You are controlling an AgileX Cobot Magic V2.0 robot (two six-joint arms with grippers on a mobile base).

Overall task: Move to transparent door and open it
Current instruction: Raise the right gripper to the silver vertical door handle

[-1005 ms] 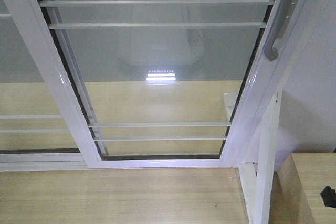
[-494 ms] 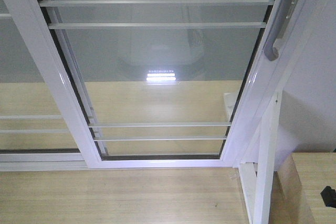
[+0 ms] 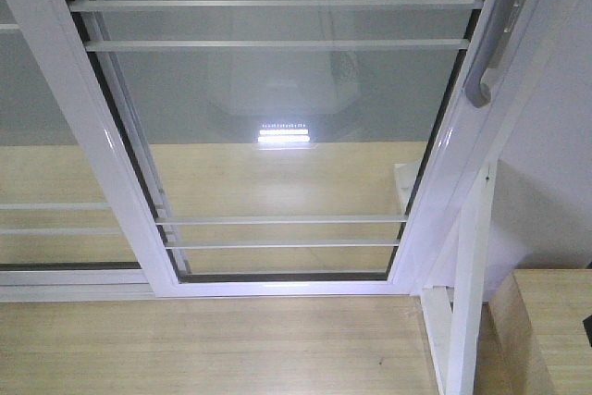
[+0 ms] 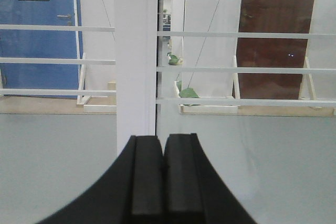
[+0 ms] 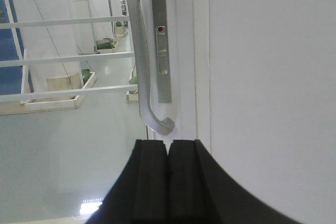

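The transparent door (image 3: 277,117) fills the front view, a white-framed glass panel with thin horizontal white bars. Its curved grey handle (image 3: 483,67) sits on the right stile. In the right wrist view the handle (image 5: 140,66) stands straight ahead, with its hooked lower end just above my right gripper (image 5: 168,144). That gripper is shut and empty. My left gripper (image 4: 163,140) is shut and empty. It faces a white stile (image 4: 135,61) between two glass panes. Neither gripper shows clearly in the front view.
A similar glass panel without a handle (image 3: 46,136) lies to the left. A white wall (image 3: 555,173) and a white post (image 3: 467,302) stand to the right. A light wooden box (image 3: 546,321) is at lower right. The floor (image 3: 213,349) is wood.
A small black part at the lower right edge of the front view has slid almost out of frame. The door has not moved.
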